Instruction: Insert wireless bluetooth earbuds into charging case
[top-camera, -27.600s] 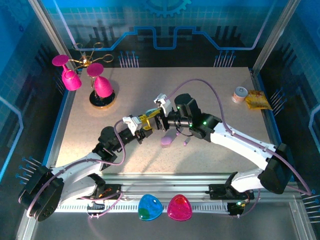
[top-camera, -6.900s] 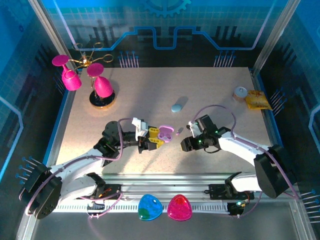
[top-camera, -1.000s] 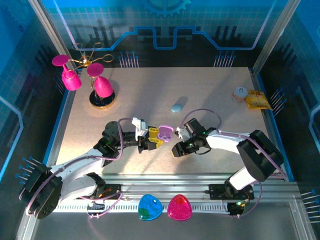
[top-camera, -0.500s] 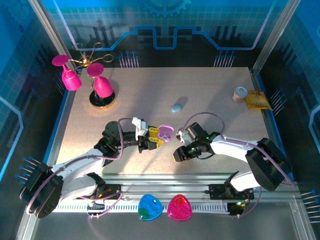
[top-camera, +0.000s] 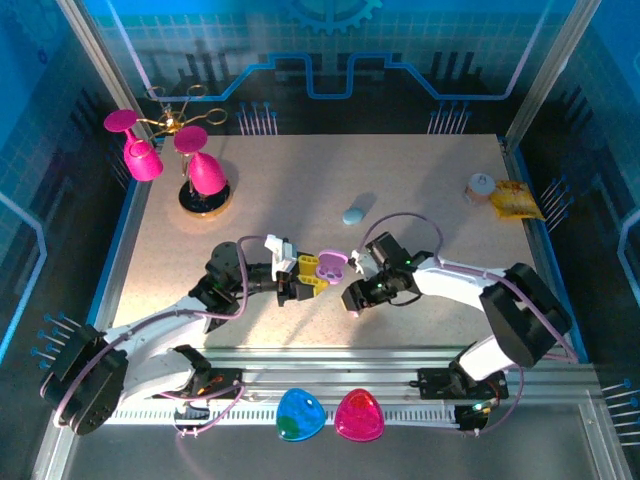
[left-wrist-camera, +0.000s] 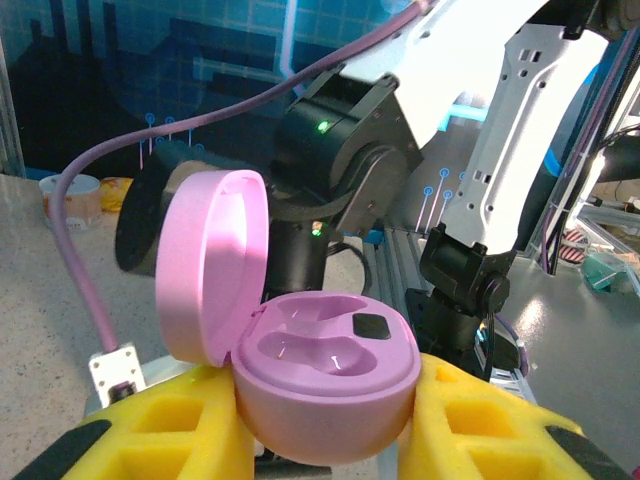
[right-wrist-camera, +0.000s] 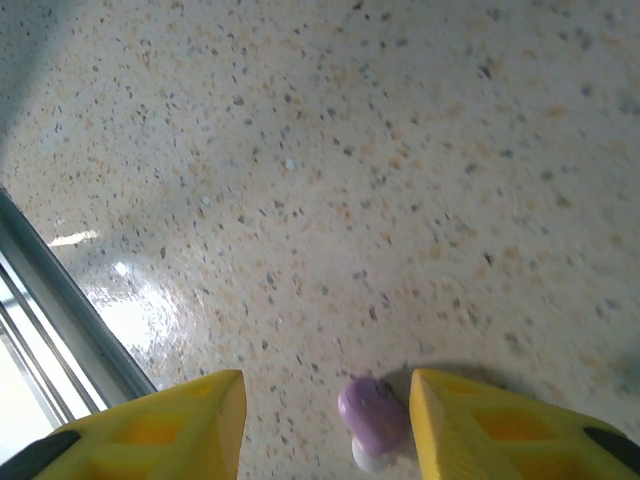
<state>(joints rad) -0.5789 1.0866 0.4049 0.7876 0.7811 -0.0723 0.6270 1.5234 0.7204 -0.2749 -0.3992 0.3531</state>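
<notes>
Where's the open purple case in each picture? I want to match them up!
Top external: the purple charging case is near the middle of the picture, lid open, held by the left tool.
Left wrist: it is at bottom centre, clamped between yellow fingers.
Right wrist: a light purple earbud lies on the table between the open right tool fingers.
Shared landmark: the speckled table.
</notes>
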